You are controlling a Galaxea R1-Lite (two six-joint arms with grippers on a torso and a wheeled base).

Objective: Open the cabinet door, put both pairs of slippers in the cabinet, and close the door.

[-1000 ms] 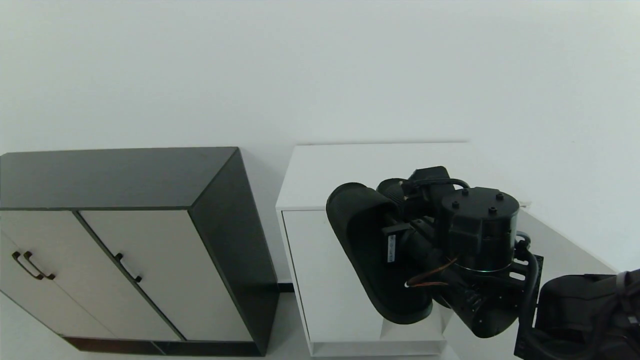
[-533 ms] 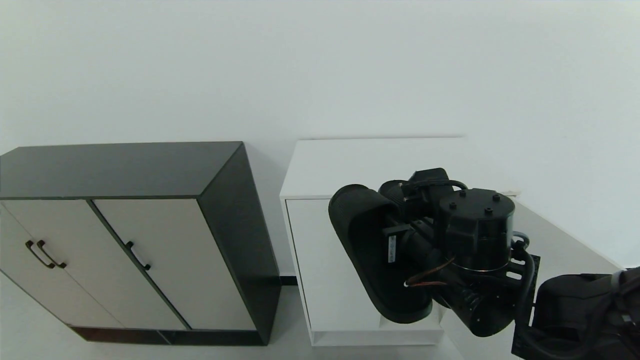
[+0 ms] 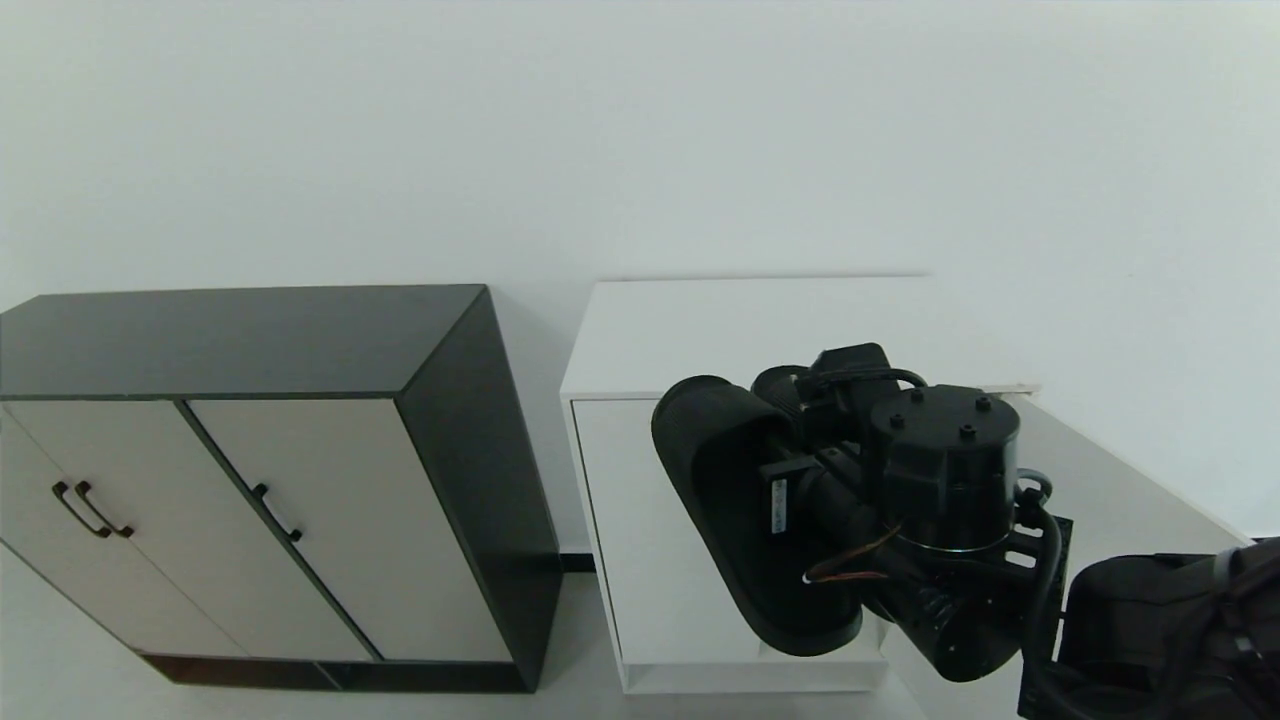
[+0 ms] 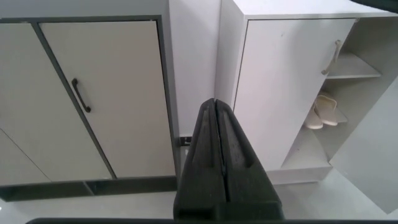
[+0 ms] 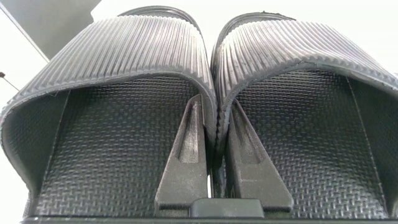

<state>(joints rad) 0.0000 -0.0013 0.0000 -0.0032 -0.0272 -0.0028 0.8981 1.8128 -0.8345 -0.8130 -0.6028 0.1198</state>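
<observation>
Head view: over the last second the whole picture slid right and up, then settled, so the camera moved and the furniture did not. In the last half second my right arm sank a little and drifted left, carrying the black pair [image 3: 745,510] lower in front of the cabinet [image 3: 720,330]. My reading is that the approach is finished and I am lining up to insert them. The door [image 3: 1110,480] already stands swung out on my right. Seen from the left wrist, the pale pair [image 4: 323,112] lies inside under a shelf [image 4: 354,67], so one pair is stowed; the black pair and the closing remain. My right gripper [image 5: 215,115] is clamped on the black pair, its fingers [image 5: 186,155] pinching the two inner strap walls together so both slippers hang as one bundle. My left gripper [image 4: 215,109] has its fingers pressed flat together with nothing between them, and it hangs between the cabinet and the dark cabinet [image 3: 250,340]. The straps are close-ribbed, arched and matte, and the footbeds are stippled in a fine diamond grid; it looks like soft moulded foam and probably gives under the clamp. The cabinet is smooth white panel with square edges. The dark cabinet has black sides, pale flat doors and thin bar handles.
</observation>
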